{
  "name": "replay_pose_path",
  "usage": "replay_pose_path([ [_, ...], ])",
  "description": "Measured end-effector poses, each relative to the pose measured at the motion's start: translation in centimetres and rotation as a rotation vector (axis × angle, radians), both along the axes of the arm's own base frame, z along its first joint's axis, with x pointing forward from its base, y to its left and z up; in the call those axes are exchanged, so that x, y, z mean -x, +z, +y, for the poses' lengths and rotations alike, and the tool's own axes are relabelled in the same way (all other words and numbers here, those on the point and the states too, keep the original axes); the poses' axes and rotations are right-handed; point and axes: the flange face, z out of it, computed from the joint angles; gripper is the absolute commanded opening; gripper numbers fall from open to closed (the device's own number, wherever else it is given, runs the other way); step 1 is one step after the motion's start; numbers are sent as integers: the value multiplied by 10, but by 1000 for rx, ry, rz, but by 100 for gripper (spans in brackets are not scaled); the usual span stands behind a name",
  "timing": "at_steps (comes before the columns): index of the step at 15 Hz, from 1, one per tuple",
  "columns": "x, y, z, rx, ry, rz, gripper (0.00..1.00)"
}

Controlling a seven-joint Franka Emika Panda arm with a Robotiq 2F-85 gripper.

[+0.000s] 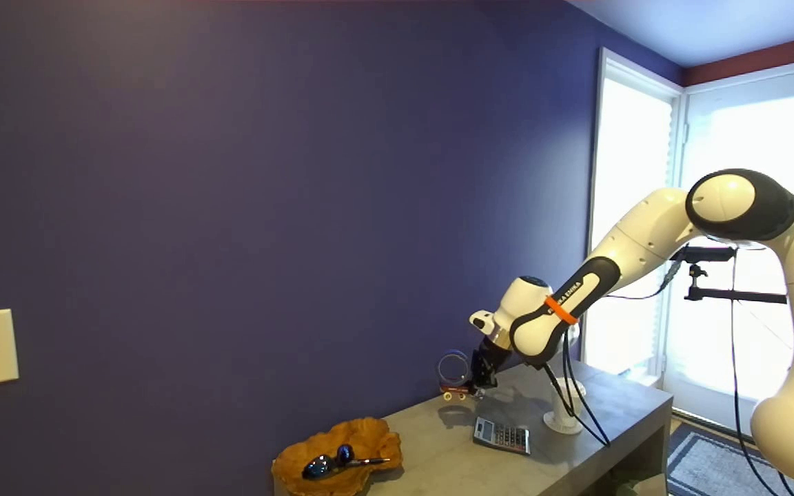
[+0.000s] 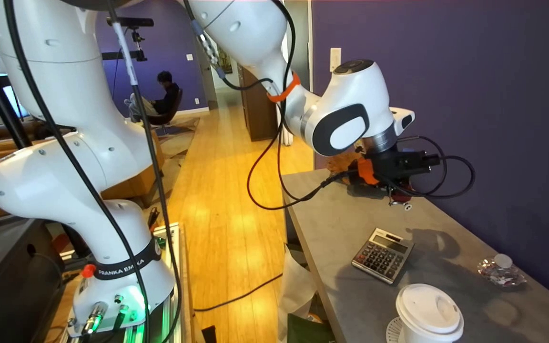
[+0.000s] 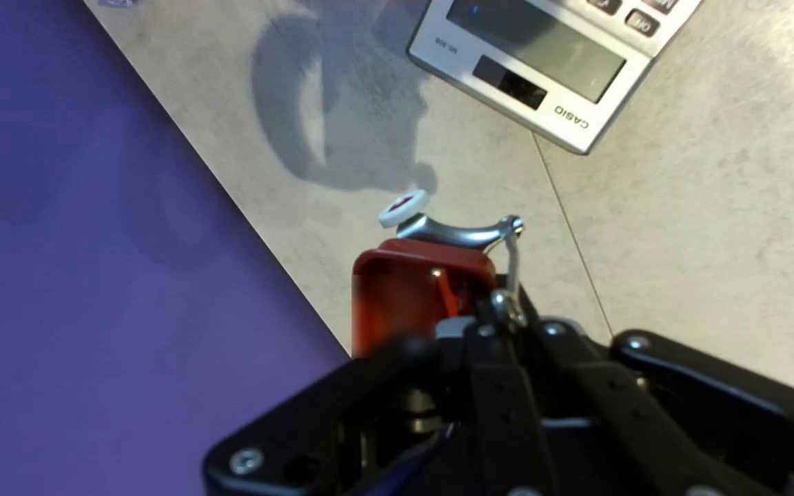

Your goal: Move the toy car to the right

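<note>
The toy car is a small red wagon with white wheels and a thin metal handle. In the wrist view the red wagon (image 3: 428, 253) is at the fingertips, with its handle running between them. My gripper (image 3: 511, 322) is shut on it at the handle end; the exact contact is hidden by the fingers. In an exterior view the wagon (image 1: 453, 390) hangs beside the gripper (image 1: 482, 383), above the table with its shadow below. In an exterior view the wagon (image 2: 402, 196) shows partly under the gripper (image 2: 391, 188), mostly hidden by it.
A calculator (image 2: 383, 255) lies on the grey table (image 2: 331, 238) near the wagon. A white lidded cup (image 2: 429, 309) and a crumpled clear plastic bottle (image 2: 501, 271) stand farther along. A wooden bowl (image 1: 293, 461) holds dark shiny items. A purple wall (image 1: 266, 241) borders the table.
</note>
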Motion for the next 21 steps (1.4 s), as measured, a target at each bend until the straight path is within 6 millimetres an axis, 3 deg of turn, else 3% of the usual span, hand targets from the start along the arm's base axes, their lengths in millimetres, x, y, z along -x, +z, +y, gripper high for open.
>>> replay_pose_path([
  [11, 2, -1, -6, 0, -22, 14, 1],
  [14, 4, -3, -26, -1, -69, 18, 1],
  [21, 9, 1, -93, -23, -286, 6, 1],
])
